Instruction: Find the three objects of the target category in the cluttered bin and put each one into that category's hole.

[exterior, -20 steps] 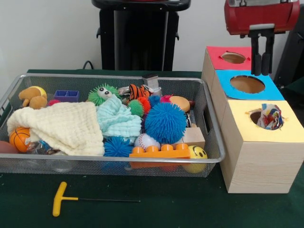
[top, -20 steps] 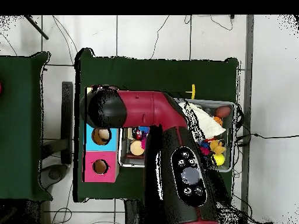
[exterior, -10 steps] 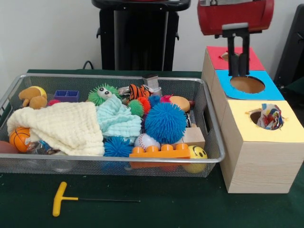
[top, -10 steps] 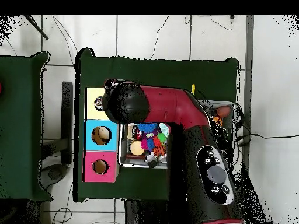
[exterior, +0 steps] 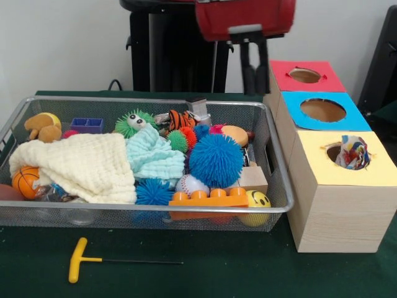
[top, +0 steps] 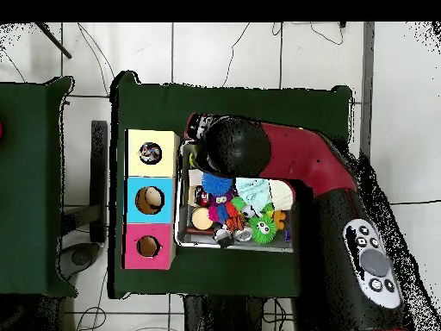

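Front view: even, diffuse illumination is seen, with no glare. Soft shadows are cast beneath the bin (exterior: 273, 162) and beside the boxes (exterior: 338, 205) on the dark green surface (exterior: 217, 273). The wall is rendered bright and slightly cool. The arm (exterior: 245, 17) at the top edge is slightly blurred. Overhead view: the pale floor (top: 232, 52) is rendered very bright, while the surface (top: 258, 108) appears dark and flat; fine detail inside the bin (top: 183, 198) is poorly resolved.

We see a yellow-handled tool (exterior: 93, 260) lying near the front edge of the green counter (exterior: 236, 267). By the counter's right edge, the blue-topped box (exterior: 322, 110) touches the red-topped box (exterior: 304, 76).
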`<state>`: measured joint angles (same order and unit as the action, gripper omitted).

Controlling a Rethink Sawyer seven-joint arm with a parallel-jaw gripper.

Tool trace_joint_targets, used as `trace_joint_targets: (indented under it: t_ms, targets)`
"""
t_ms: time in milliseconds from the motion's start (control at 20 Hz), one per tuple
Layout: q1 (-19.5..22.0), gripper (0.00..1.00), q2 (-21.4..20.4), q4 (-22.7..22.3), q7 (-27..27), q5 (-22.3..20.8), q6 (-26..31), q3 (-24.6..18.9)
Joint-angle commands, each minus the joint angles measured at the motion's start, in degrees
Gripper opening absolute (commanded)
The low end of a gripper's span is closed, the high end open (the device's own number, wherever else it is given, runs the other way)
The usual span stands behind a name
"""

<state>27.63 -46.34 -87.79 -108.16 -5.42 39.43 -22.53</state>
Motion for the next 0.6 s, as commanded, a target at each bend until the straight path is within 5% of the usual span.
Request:
trace_joint_targets:
  t_ms: [50, 150, 200, 600]
  targets:
    - [6.23, 0.00, -2.85, -5.25, 23.74, -7.88, 9.97, -5.94]
    - [8.05, 0.00, -3.23, -5.47, 24.25, -9.68, 9.86, -6.86]
    - [9.09, 1.00, -3.38, -5.63, 24.32, -10.65, 9.73, -7.54]
    - [13.27, 1.00, -3.70, -8.60, 25.09, -12.43, 6.61, -9.92]
